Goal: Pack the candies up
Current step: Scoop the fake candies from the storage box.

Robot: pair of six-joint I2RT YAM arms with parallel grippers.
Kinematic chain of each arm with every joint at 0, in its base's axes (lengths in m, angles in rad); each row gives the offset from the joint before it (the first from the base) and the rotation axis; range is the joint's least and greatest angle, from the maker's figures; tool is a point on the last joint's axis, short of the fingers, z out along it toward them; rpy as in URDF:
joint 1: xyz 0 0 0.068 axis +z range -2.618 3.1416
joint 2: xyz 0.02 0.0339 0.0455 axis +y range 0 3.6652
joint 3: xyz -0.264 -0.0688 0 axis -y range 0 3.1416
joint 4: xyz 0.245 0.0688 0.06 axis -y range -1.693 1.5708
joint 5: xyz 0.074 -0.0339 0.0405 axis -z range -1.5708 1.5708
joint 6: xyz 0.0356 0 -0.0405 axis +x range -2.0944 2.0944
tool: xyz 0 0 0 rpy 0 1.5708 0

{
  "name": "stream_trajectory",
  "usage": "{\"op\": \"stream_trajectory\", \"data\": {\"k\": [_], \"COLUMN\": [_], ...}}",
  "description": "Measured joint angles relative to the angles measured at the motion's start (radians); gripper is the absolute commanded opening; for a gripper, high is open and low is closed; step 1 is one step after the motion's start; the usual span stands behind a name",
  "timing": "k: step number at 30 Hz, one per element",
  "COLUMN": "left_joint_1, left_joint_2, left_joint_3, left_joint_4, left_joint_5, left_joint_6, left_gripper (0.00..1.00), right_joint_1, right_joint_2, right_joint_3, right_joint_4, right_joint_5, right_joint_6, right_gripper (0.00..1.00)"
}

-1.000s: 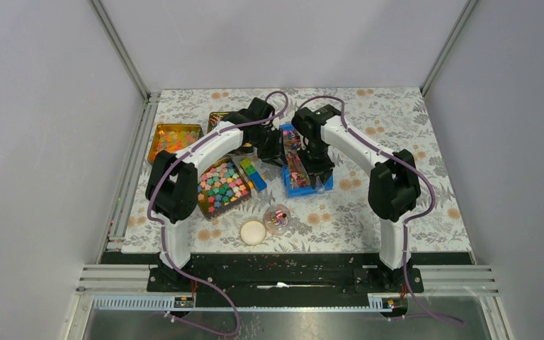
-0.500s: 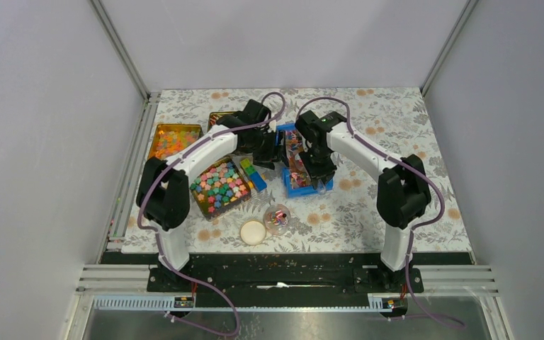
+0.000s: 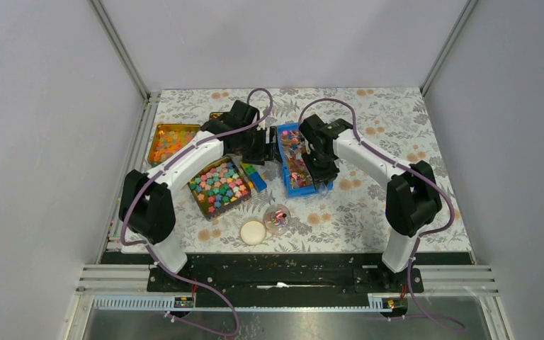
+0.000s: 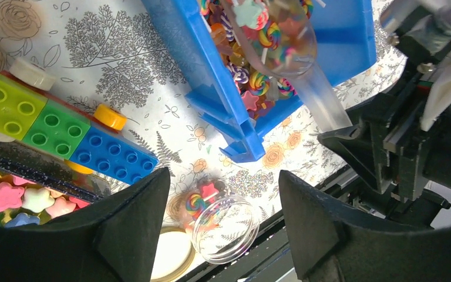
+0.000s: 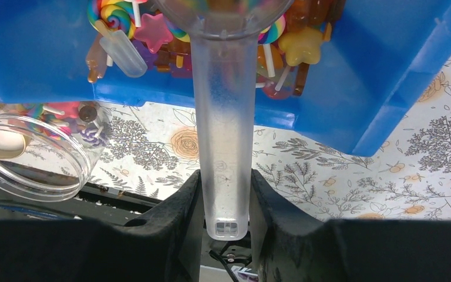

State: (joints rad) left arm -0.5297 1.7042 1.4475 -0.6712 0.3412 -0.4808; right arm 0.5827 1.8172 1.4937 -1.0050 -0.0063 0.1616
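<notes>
The candies (image 3: 294, 152) are small swirl lollipops and star-shaped sweets heaped in a blue bin (image 3: 310, 191). They show close in the left wrist view (image 4: 252, 82) and the right wrist view (image 5: 152, 32). My right gripper (image 5: 226, 223) is shut on the handle of a clear plastic scoop (image 5: 222, 117). The scoop's bowl (image 4: 282, 35) is in the bin with candies in it. My left gripper (image 4: 223, 176) is open and empty, just left of the bin (image 4: 211, 64). A small clear jar (image 3: 278, 217) holding a few candies stands in front of the bin.
A cream lid (image 3: 253, 231) lies left of the jar (image 4: 223, 226). A tray of pastel flower-shaped blocks (image 3: 218, 185), a tin of orange balls (image 3: 172, 139) and a row of Duplo bricks (image 4: 53, 126) sit to the left.
Both arms have swung their elbows outward. The left gripper has drawn slightly left of the bin. The right gripper still holds the scoop in the bin.
</notes>
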Motion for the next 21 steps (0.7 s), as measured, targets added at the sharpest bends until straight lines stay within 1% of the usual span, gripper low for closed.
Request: {"op": "stream_trajectory", "data": {"k": [7, 14, 18, 21], "left_joint_1": [0.001, 0.001, 0.001, 0.001], "left_joint_2": [-0.035, -0.09, -0.125, -0.148], "left_joint_3": [-0.048, -0.103, -0.135, -0.159], "left_joint_4": [0.02, 0.043, 0.047, 0.055], "left_joint_5": [-0.019, -0.037, -0.044, -0.047], "left_joint_6": [-0.018, -0.036, -0.047, -0.055], "left_gripper": [0.81, 0.9, 0.98, 0.99], "right_joint_1": [0.004, 0.02, 0.038, 0.051], "right_joint_2": [-0.048, -0.077, -0.1, -0.124], "right_joint_3": [-0.045, -0.091, -0.108, -0.123], "right_joint_4": [0.025, 0.036, 0.038, 0.038], "right_joint_5": [0.019, 0.026, 0.027, 0.035], "right_joint_6": [-0.001, 0.0, 0.0, 0.004], "right_gripper": [0.0, 0.0, 0.0, 0.0]}}
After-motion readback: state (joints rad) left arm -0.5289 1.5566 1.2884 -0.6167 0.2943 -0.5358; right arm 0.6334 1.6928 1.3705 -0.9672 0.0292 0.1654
